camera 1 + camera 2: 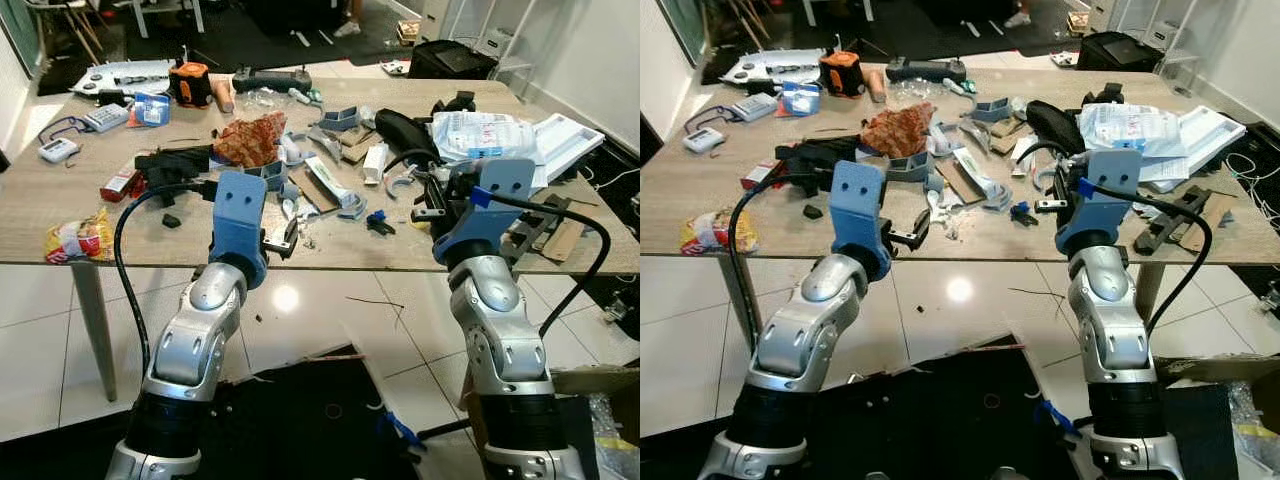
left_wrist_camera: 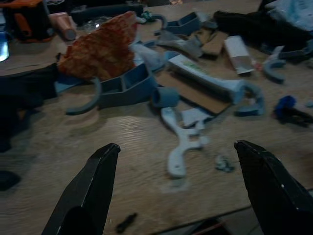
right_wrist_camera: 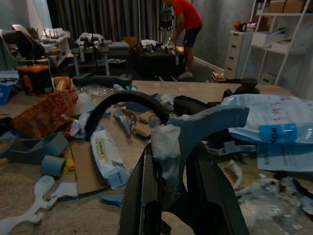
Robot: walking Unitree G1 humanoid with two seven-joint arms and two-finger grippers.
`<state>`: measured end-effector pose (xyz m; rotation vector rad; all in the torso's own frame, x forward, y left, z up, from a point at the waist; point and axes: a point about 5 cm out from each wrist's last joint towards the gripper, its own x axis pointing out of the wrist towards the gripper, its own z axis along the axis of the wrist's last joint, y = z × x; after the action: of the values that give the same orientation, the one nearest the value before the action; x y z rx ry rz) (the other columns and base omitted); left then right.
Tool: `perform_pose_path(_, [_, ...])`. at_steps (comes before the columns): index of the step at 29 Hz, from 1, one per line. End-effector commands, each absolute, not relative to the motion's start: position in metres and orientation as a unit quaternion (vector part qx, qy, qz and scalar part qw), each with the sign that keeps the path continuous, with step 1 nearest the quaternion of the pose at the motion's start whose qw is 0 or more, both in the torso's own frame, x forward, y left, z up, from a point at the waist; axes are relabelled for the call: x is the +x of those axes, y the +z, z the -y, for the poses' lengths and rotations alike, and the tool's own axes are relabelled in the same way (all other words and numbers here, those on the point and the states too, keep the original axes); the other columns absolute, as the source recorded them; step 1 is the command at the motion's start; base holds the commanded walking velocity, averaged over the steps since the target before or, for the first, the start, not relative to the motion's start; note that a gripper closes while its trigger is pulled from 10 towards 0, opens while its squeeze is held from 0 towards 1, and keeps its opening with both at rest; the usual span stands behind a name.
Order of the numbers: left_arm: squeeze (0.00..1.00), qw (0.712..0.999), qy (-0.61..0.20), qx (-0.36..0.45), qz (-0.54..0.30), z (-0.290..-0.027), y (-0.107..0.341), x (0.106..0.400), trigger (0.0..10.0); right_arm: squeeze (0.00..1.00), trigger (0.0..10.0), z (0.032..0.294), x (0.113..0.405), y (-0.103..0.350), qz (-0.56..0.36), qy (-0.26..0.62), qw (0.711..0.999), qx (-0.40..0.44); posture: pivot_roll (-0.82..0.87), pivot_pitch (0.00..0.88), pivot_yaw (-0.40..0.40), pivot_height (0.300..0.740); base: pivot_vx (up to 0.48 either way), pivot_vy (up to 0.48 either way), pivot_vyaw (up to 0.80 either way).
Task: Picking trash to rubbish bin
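1. Nearest the camera, the two silver arms were raised from a dark mat (image 1: pixel 300 420) on the tiled floor (image 1: pixel 40 340) toward the near edge of the bench (image 1: pixel 40 200).
2. The left hand (image 1: pixel 283 240) was held at that near edge with its fingers (image 2: pixel 88 196) spread wide and nothing between them.
3. In the left wrist view, a pale flat plastic piece (image 2: pixel 182 144) was seen lying on bare wood just beyond the open fingers, with a small grey cylinder (image 2: pixel 164 97) and a grey plastic bracket (image 2: pixel 122 85) further on.
4. The right hand (image 1: pixel 432 208) was held over the bench edge, closed on a grey-blue curved plastic scrap (image 3: pixel 205 125); a scrap of clear wrapping was also pinched there. This grasp was made plain by the right wrist view alone; in the head views it was largely masked by the blue wrist housing.
5. A yellow and red snack packet (image 1: pixel 78 238) lay at the near left edge, well apart from the rest, with open wood around it.
6. The middle of the bench was crowded: an orange patterned wrapper (image 1: pixel 250 138), a white tube-like packet (image 1: pixel 325 180), cardboard and a black pouch.
7. Toward the right, a clear plastic bag with blue print (image 1: pixel 485 132) rested beside a white tray (image 1: pixel 565 140).
8. At the far edge stood an orange and black tool (image 1: pixel 189 84).
9. Beyond the bench, a person in a red shirt (image 3: pixel 185 19) was seen bending by furniture.
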<state>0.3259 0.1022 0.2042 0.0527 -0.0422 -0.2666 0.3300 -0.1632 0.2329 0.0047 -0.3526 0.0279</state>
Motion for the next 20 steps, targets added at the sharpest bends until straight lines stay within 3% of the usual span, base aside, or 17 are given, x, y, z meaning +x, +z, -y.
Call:
perform_pose_path(1, [0.00,0.990,-0.133,0.041,0.010,-0.1029,0.1985,0.3258,10.0,0.00,10.0,0.1626,0.3306,0.2317,0.171,0.011,0.985,-0.005,-0.02,0.141,-0.006,0.740,0.000,0.000,0.00])
perform_pose_path(5, [0.00,0.989,-0.142,0.052,0.008,-0.1008,0.1974,0.3257,10.0,0.00,10.0,0.1638,0.3315,0.2324,0.170,0.010,0.985,-0.003,-0.02,0.145,-0.008,0.740,0.000,0.000,0.00])
perform_pose_path(20, [0.00,0.989,-0.139,0.032,0.030,-0.1004,0.2043,0.3263,10.0,0.00,10.0,0.1702,0.3327,0.2337,0.171,-0.015,0.985,0.004,-0.02,0.149,-0.007,0.740,0.000,0.000,-0.78])
